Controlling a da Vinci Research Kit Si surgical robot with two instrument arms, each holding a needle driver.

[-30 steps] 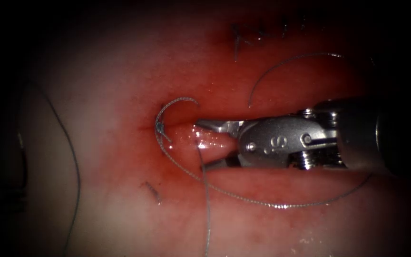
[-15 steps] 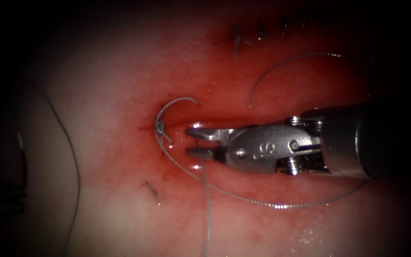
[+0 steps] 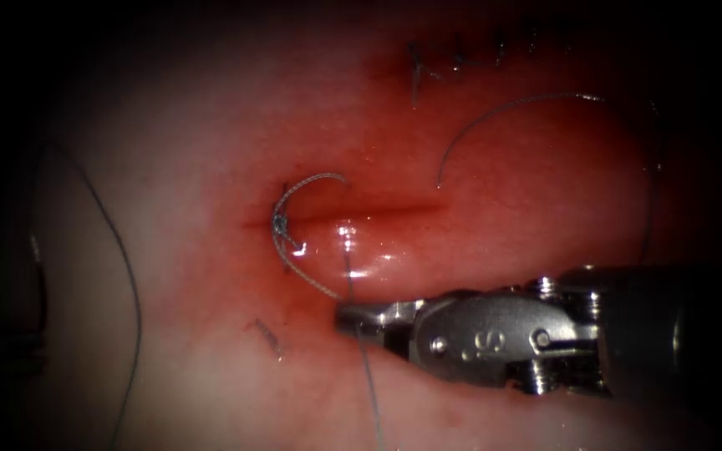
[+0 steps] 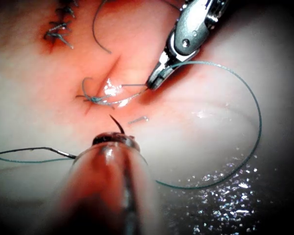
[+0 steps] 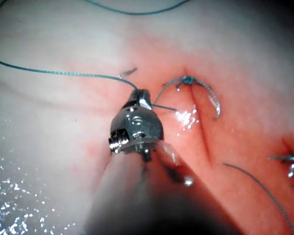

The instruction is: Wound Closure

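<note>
Two tools at work on the tissue [image 3: 194, 125]. The right claw [image 3: 346, 316] lies just below the cut [image 3: 378, 210], pressed closed on the thread [image 3: 366, 367] where the strand crosses its tip. In the right wrist view the same claw [image 5: 139, 97] pinches the thread close to the knot [image 5: 187, 79]. One short strand runs to the knot and a long one trails off across the pale tissue. The left wrist view shows that claw [image 4: 153, 82] with a big thread loop [image 4: 257, 122] sweeping out from its tip.

The knot [image 3: 279, 222] sits at the left end of the cut, with a curl of thread arcing above it. Red fluid [image 3: 478, 192] stains the tissue around the cut, and the lower lip shines wet.

The left claw [image 4: 113, 141] shows from behind in its own view and grips the needle [image 4: 116, 122]. The dark point sticks up past the tool's end, clear of the tissue. Where along the curve it is held is hidden by the tool. Thread [image 4: 19, 159] leads away from the tool's side over the tissue.

A row of older stitches [image 3: 461, 57] sits above and right of the cut, with a loose strand [image 3: 495, 110] curving below it. A short cut end [image 3: 267, 336] lies below the knot.
</note>
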